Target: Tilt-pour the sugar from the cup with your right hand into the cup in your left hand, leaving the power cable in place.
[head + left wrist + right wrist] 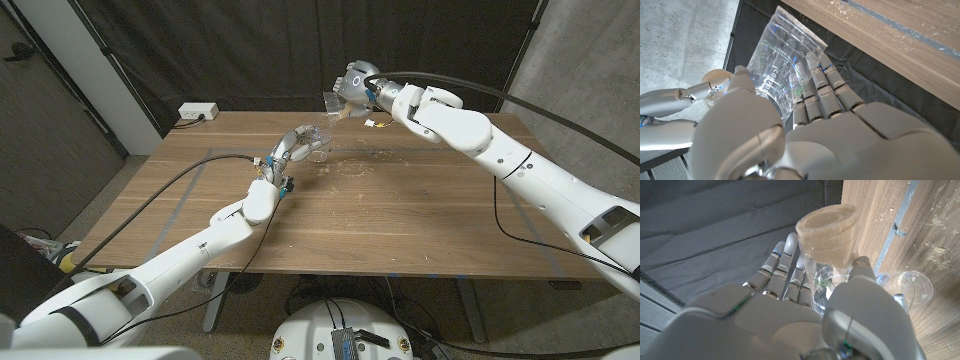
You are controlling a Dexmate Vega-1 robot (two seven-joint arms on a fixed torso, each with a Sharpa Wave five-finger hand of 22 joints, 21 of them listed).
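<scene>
The right hand (352,88) gripped a tilted cup of sugar (829,232) above the bench (400,210); the left hand (290,148) clasped an empty cup (782,65)

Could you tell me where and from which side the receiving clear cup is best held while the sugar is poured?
Around its side wall, below the rim, from the side, as the left hand grips the clear cup now: the tapered wall suits wrapped fingers and the mouth stays open.
</scene>
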